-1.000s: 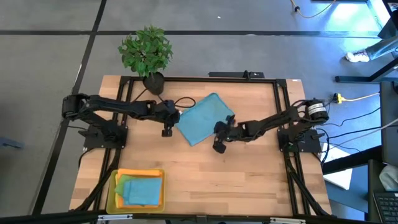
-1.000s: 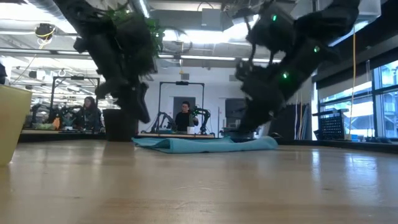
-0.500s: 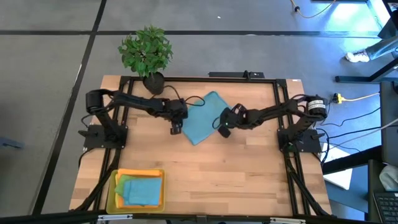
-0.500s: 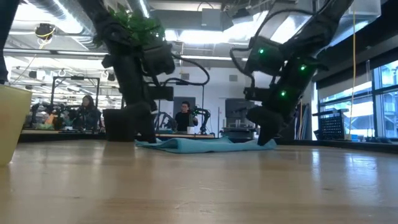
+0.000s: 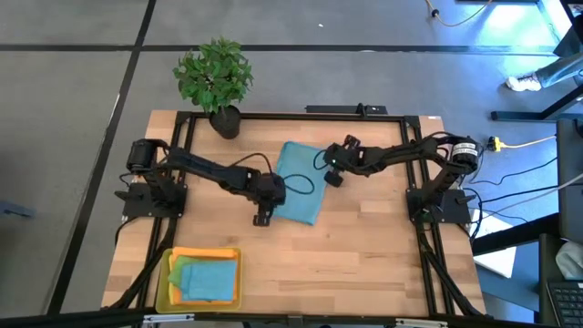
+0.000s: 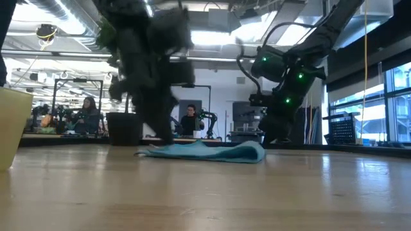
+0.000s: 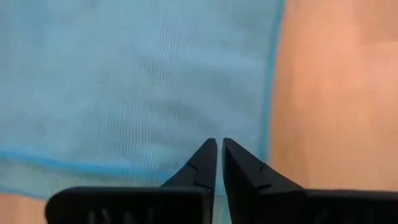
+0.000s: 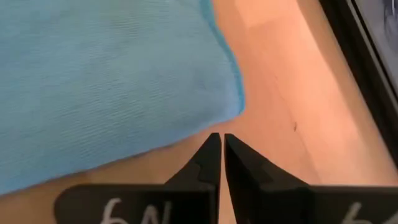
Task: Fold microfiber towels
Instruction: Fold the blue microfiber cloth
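While white markings that look like "6N" show on the right gripper's body, its jaws are clenched together over bare wood just beside a rounded corner of the teal-blue towel, not touching it; in the high view this gripper sits at the towel's edge farthest from the yellow tray. On the towel's tray-facing side, the left gripper stands at the cloth's near corner, jaws likewise clenched with nothing between them, its tips over the towel's hemmed border. That cloth lies folded and flat mid-counter, ribbed in weave, one layer peeking below another. More folded towels, teal over green and orange, fill the tray. A potted plant stands at the counter's far edge
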Robot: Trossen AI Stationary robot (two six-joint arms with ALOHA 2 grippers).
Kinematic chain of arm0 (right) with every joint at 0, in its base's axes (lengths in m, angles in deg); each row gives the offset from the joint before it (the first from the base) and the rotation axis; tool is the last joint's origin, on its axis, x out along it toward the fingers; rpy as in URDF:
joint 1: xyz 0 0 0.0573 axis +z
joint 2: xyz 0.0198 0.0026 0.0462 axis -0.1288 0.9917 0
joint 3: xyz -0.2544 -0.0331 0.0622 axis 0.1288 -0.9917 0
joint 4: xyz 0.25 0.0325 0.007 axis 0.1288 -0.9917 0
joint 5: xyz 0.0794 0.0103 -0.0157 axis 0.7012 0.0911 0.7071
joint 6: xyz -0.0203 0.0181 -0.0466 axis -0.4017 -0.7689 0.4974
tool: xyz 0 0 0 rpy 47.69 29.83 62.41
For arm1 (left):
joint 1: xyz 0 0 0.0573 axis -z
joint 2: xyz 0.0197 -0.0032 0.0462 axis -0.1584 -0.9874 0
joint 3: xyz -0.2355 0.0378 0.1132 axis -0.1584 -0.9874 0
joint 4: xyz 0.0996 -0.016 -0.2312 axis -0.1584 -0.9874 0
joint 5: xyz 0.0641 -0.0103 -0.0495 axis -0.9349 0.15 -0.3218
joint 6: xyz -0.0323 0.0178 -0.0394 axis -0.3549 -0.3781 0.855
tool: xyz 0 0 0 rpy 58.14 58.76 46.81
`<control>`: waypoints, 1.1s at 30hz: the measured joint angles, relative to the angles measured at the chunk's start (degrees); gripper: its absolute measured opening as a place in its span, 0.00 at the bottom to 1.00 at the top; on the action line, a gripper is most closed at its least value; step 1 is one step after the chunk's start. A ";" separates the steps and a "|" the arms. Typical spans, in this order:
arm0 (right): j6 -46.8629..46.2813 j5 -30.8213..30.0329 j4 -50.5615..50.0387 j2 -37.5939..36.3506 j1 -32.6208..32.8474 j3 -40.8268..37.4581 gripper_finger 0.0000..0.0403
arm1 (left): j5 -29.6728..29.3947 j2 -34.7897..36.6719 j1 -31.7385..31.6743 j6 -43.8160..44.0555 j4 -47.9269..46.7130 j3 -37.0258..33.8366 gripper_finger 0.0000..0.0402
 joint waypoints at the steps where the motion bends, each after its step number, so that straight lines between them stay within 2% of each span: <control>1: 0.45 -0.56 -0.45 -0.39 0.78 -0.01 0.06 | -0.89 0.59 0.98 -0.47 -0.78 0.97 0.05; 5: -1.81 -1.41 -2.65 -3.47 5.21 -0.02 0.03 | -5.38 3.12 3.55 -1.88 -7.03 3.96 0.07; 8: -4.42 -1.42 -3.82 -5.65 9.83 0.00 0.01 | -6.53 6.07 4.19 -3.18 -9.47 4.01 0.08; 13: -8.57 -1.21 -3.85 -6.55 17.64 0.02 0.04 | -7.60 9.31 3.96 -3.63 -6.65 -1.45 0.10; 17: -9.95 -1.43 -3.57 -6.55 21.82 0.00 0.07 | -7.34 8.70 6.39 -5.82 -3.30 -6.10 0.16; 20: -9.98 -3.13 -2.31 -6.53 23.60 0.00 0.07 | -9.60 7.11 9.27 -7.49 -3.18 -7.42 0.24; 27: -9.95 -4.49 -0.98 -6.51 24.41 0.00 0.07 | -22.18 5.25 14.91 -13.06 1.72 -7.27 0.38; 33: -9.92 -4.51 -0.75 -6.51 24.41 0.00 0.07 | -23.12 5.17 15.77 -16.55 3.48 -7.25 0.42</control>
